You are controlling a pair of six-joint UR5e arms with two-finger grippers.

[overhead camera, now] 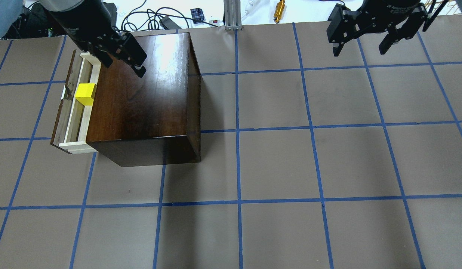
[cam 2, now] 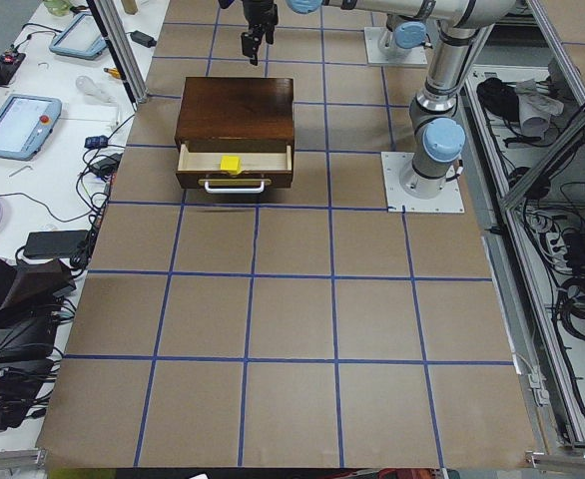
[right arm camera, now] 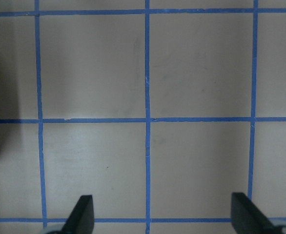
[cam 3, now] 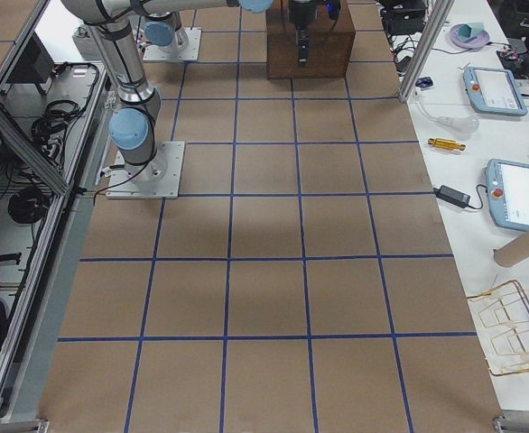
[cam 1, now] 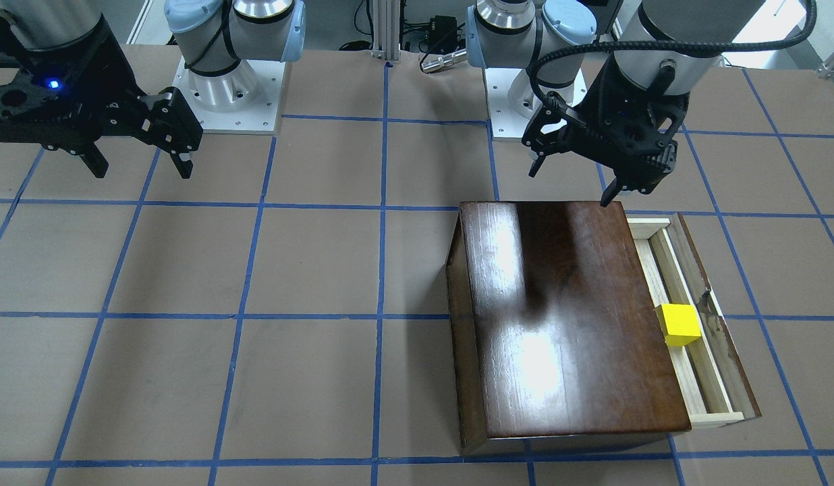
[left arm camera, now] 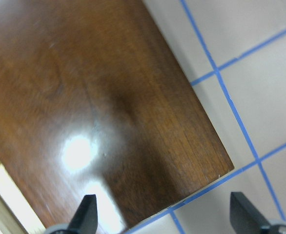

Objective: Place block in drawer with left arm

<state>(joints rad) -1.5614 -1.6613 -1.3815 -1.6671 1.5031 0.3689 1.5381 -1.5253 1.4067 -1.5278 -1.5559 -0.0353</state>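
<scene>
The yellow block (cam 1: 679, 324) lies in the open drawer (cam 1: 717, 418), near the middle of its length; it also shows in the overhead view (overhead camera: 85, 93) and the left view (cam 2: 230, 164). The drawer (overhead camera: 72, 112) is pulled partway out of the dark-brown box (cam 1: 565, 317). My left gripper (cam 1: 571, 185) is open and empty. It hovers over the box's top edge nearest the robot (overhead camera: 124, 69), apart from the block. Its wrist view shows the glossy box top (left arm camera: 109, 97) between the spread fingertips (left arm camera: 87, 214). My right gripper (cam 1: 142, 172) (overhead camera: 360, 50) is open and empty, far from the box.
The box (overhead camera: 141, 97) stands tall on the robot's left side of the table. The two arm bases (cam 1: 228, 88) stand at the robot's edge. Cables and a gold tool (overhead camera: 279, 7) lie beyond the far edge. Brown mat with a blue tape grid (right arm camera: 147, 119) covers the table.
</scene>
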